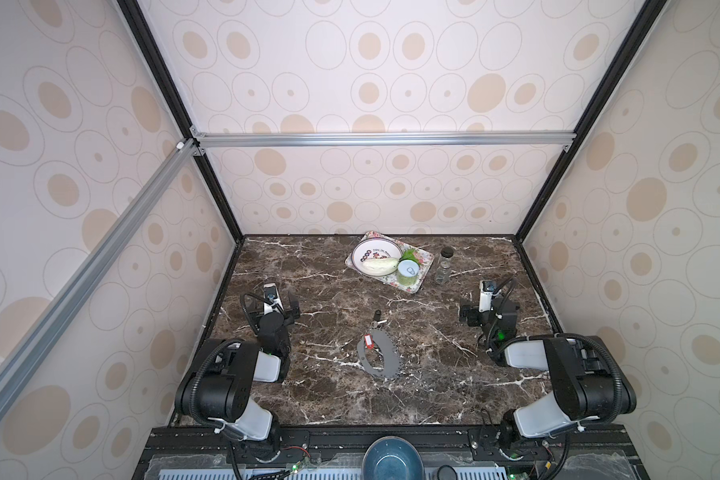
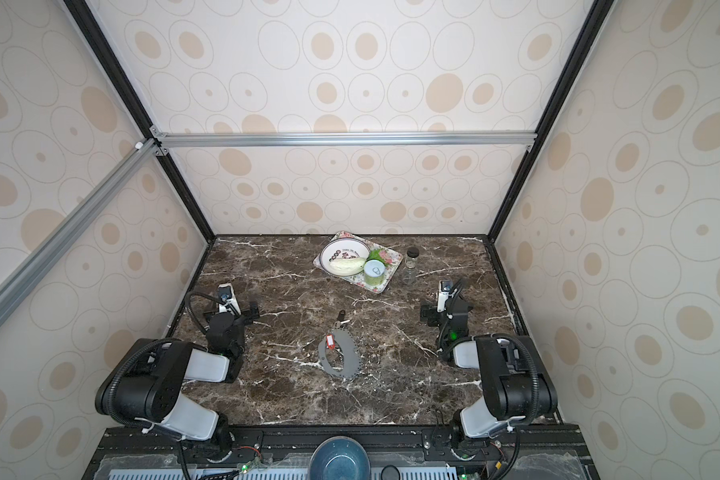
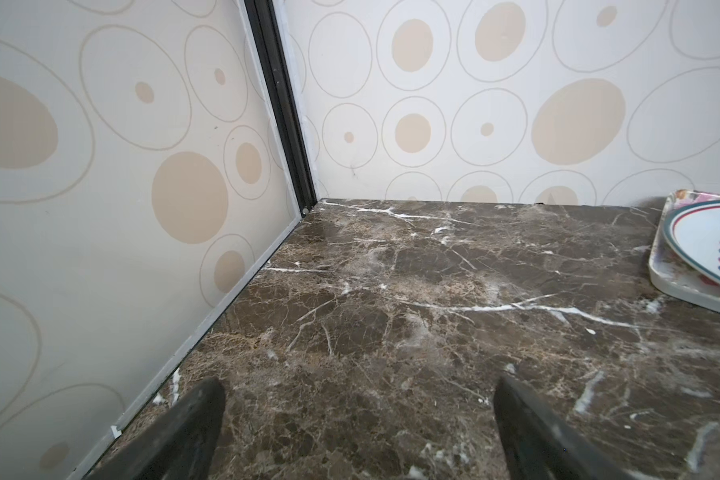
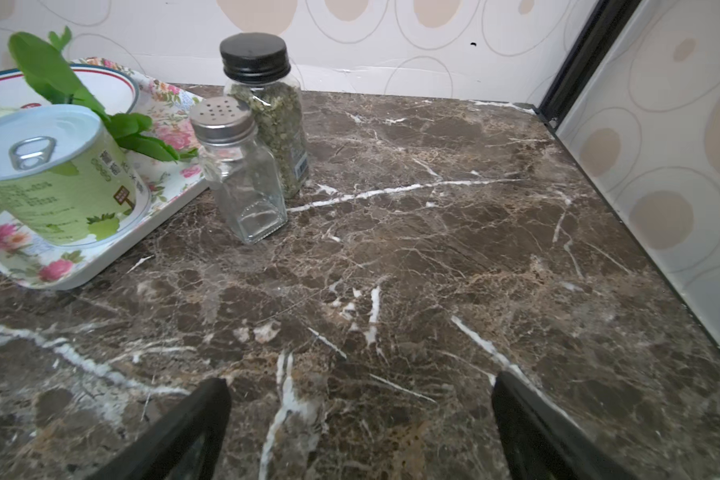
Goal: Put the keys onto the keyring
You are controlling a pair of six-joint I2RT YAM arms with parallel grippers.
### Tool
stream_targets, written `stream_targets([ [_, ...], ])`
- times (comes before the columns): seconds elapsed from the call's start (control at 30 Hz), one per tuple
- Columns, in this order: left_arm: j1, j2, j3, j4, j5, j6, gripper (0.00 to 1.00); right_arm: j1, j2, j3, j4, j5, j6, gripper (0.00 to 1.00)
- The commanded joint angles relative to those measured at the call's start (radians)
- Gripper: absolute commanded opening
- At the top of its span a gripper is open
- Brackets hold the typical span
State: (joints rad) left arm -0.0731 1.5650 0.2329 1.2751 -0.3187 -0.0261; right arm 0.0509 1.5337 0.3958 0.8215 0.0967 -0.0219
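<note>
Both arms stand at the sides of the worktop (image 1: pixel 433 382). The left hand (image 3: pixel 358 399) and right hand (image 4: pixel 360 401) are each spread wide and empty, well apart from the task's things. The keyring (image 1: pixel 389 353) lies flat mid-worktop. The red-tagged key (image 1: pixel 367 340) rests on its far rim, and the black-tagged key (image 1: pixel 378 320) lies just beyond, apart, on bare stone. Likely hazards:
- a small flat key skids from the fingers on hard marble
- a reaching hand nudges the loose keyring and sheds the red-tagged key
- the right arm, swinging inward, topples the glass shaker (image 4: pixel 238 174) or herb jar (image 4: pixel 267 112) beside the tray (image 4: pixel 113 257)
</note>
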Motion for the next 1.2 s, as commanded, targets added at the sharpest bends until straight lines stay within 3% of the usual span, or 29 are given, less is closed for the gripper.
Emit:
stream_targets([
  [0.0, 0.013, 0.024, -0.018, 0.117, 0.056, -0.008, 1.0, 0.001, 0.0, 0.012, -0.007, 0.056, 0.026, 1.0],
  [0.2, 0.009, 0.014, -0.021, 0.106, 0.055, -0.009, 1.0, 0.001, 0.0, 0.01, -0.003, 0.066, 0.029, 1.0],
  [0.33, 0.01, 0.015, -0.021, 0.106, 0.055, -0.008, 1.0, 0.0, -0.012, -0.056, 0.104, 0.18, 0.078, 1.0],
  [0.5, 0.009, 0.013, -0.019, 0.099, 0.055, -0.009, 1.0, 0.016, 0.003, 0.001, 0.015, 0.178, 0.055, 1.0],
  [1.17, 0.01, 0.013, -0.017, 0.095, 0.056, -0.009, 1.0, 0.024, 0.005, 0.003, 0.018, 0.192, 0.048, 1.0],
])
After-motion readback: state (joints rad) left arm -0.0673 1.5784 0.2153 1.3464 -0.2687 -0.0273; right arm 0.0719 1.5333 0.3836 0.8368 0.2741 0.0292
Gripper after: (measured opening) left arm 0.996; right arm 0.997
